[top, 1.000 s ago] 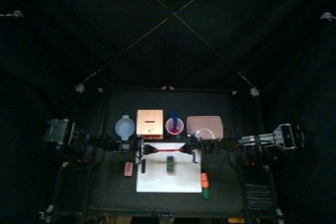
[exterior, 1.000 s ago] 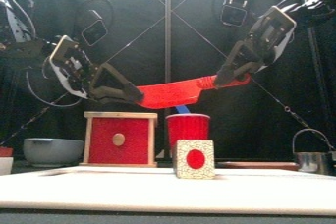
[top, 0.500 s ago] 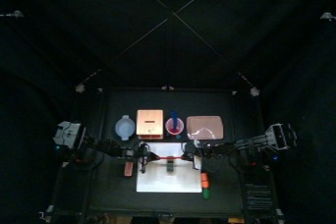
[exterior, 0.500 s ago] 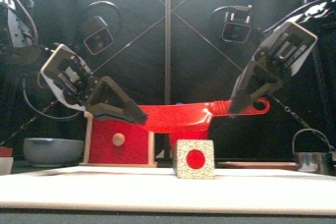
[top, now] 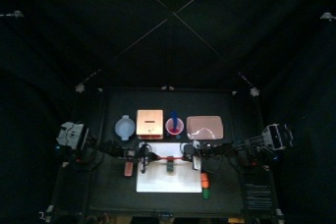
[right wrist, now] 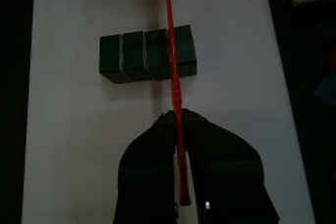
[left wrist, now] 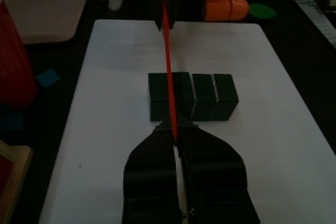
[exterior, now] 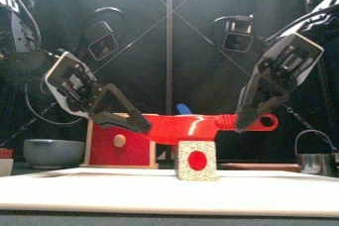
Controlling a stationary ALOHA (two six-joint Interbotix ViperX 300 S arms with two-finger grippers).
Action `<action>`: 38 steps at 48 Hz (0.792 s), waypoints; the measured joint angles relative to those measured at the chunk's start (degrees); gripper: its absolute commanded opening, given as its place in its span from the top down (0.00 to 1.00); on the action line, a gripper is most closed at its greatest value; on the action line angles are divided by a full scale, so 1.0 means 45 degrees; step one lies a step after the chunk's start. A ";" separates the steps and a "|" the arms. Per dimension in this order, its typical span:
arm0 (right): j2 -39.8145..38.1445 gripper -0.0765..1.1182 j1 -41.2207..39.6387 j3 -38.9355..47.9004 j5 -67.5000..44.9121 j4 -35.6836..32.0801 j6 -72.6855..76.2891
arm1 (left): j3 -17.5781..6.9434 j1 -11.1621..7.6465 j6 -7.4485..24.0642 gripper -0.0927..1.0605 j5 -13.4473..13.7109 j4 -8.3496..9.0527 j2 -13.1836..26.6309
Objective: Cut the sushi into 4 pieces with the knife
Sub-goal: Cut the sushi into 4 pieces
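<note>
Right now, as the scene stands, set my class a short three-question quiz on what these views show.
1. True or false: the red toy knife is held by one gripper only.
2. Multiple choice: the sushi roll sits on A) the pink tray, B) the white cutting board, C) the wooden box.
3. Fill in: in the front view, the knife lies level ___ the roll.

Key
1. False: the left gripper and the right gripper each clamp one end.
2. B.
3. above.
</note>
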 measured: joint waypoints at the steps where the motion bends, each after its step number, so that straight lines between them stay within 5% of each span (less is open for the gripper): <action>1: 0.0039 0.92 0.0000 0.0020 -0.0020 -0.0020 0.0000 | 0.0000 0.0000 0.0000 0.86 0.0000 0.0000 0.0039; 10: 0.0234 0.92 0.0020 -0.0020 0.0000 0.0234 0.0000 | -0.0078 0.0020 0.0020 0.86 0.0000 -0.0039 0.0449; 23: 0.1211 0.92 -0.0020 -0.0254 0.0020 0.0547 0.0000 | -0.0332 0.0000 0.0039 0.86 -0.0059 -0.0898 0.1758; 31: 0.1094 0.92 -0.0215 -0.0332 0.0684 0.0527 -0.0059 | -0.0469 0.0000 0.0039 0.86 0.0098 -0.1016 0.1797; 38: 0.0918 0.92 -0.0781 -0.0391 0.1289 0.0234 -0.0195 | -0.0547 0.0566 0.0234 0.86 0.0215 -0.0996 0.1641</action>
